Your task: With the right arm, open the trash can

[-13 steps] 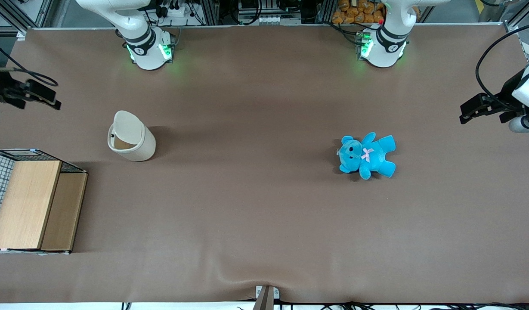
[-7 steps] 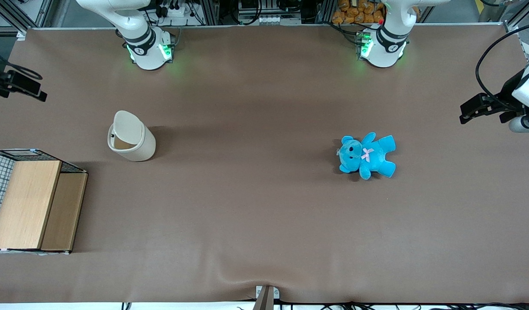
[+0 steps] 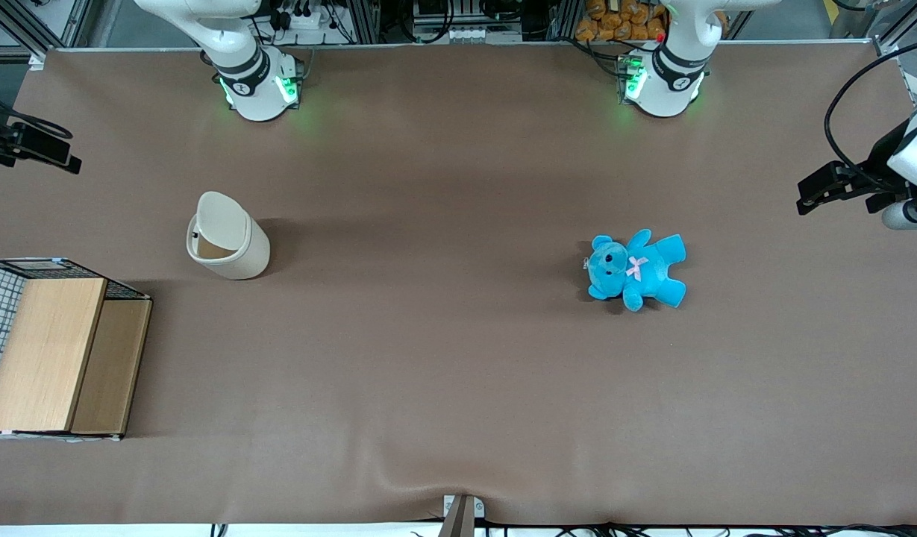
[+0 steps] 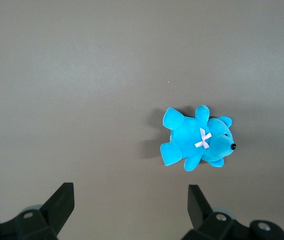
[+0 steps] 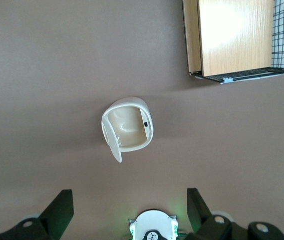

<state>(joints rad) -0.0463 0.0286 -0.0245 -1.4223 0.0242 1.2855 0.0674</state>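
Observation:
The cream-white trash can (image 3: 238, 257) stands on the brown table toward the working arm's end. Its hinged lid (image 3: 222, 219) is tipped up and the tan inside (image 3: 208, 250) shows. In the right wrist view the trash can (image 5: 126, 127) is seen from above with its lid (image 5: 112, 144) swung up on edge. My right gripper (image 3: 31, 146) hangs over the table's edge at the working arm's end, farther from the front camera than the can and well apart from it. In the right wrist view the gripper (image 5: 129, 202) is open and empty, with its fingers (image 5: 60, 209) spread wide.
A wood-panelled wire crate (image 3: 55, 350) sits nearer the front camera than the can, and also shows in the right wrist view (image 5: 234, 37). A blue teddy bear (image 3: 637, 268) lies toward the parked arm's end. The working arm's base (image 3: 258, 86) stands at the table's back edge.
My gripper moved away from the front camera and outward toward the table's edge, then held still. The trash can and its raised lid have not moved.

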